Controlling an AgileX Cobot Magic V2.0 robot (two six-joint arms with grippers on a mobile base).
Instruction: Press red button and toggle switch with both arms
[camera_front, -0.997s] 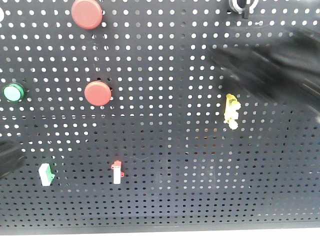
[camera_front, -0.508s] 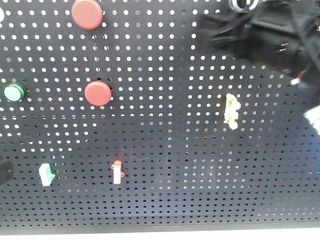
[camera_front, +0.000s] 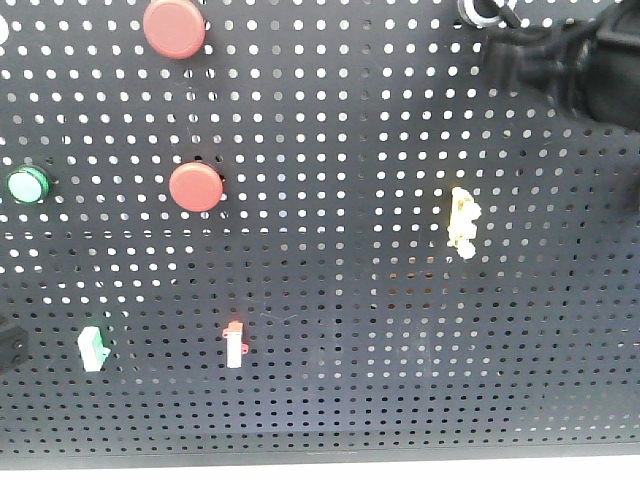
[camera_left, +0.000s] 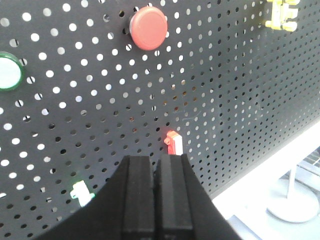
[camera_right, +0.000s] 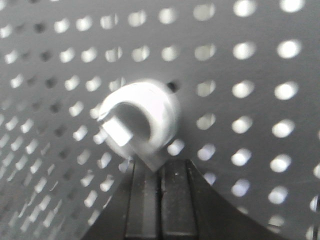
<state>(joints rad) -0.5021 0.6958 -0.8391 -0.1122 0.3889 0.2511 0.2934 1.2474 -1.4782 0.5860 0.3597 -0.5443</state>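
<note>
A black perforated panel (camera_front: 330, 400) is seen upright, filling the front view, with a strip of white counter (camera_front: 320, 470) below its lower edge. Mounted on the panel are a red button (camera_front: 195, 187) left of centre, a second red button (camera_front: 174, 27) above it at the top edge, and a green button (camera_front: 26, 185) at the far left. A yellow switch (camera_front: 463, 222) is placed right of centre, and a small green-and-white switch (camera_front: 92, 348) at lower left. A red-tipped white toggle switch (camera_front: 234, 345) is set below the red button. A silver knob (camera_front: 484, 12) is cut off by the top edge at upper right.

The right arm (camera_front: 575, 65) — bulky and matte black — is seen in the top right corner, its tip just beside the silver knob. In the right wrist view, the right end effector (camera_right: 161, 167) is shown clenched, its fingers pressed together with nothing between them and its tips directly under the knob. Whether the knob is touched cannot be told, as that view is blurred.

Only a dark sliver of the left arm (camera_front: 8, 345) is shown at the left edge of the front view. In the left wrist view, the left end effector (camera_left: 156, 161) is likewise clenched and empty. It is pointed at the panel just beneath the toggle switch without touching it — the red button is well above.
</note>
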